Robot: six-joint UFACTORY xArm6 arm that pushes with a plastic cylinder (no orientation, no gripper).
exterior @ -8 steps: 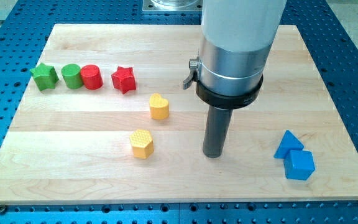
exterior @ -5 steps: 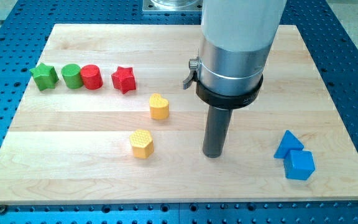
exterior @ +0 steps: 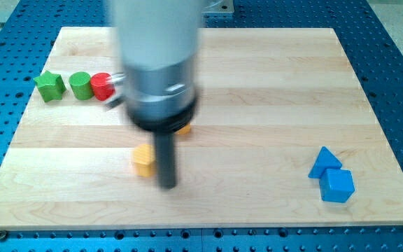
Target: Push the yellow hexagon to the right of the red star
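Observation:
The yellow hexagon (exterior: 143, 160) lies on the wooden board (exterior: 271, 84), left of centre near the view's bottom. My tip (exterior: 167, 185) is blurred and stands just to the hexagon's right, slightly below it, touching or nearly touching it. The red star is hidden behind the arm's grey body (exterior: 159, 77). The yellow heart (exterior: 183, 129) is mostly hidden behind the arm; only an orange-yellow sliver shows.
A green star (exterior: 50, 86), a green cylinder (exterior: 80, 85) and a red cylinder (exterior: 102, 86) stand in a row at the upper left. A blue triangle (exterior: 323, 162) and a blue cube (exterior: 337, 185) sit at the lower right.
The arm has swept fast to the view's left, from right of centre to beside the yellow hexagon. The hexagon has shifted slightly left. The arm now hides the red star.

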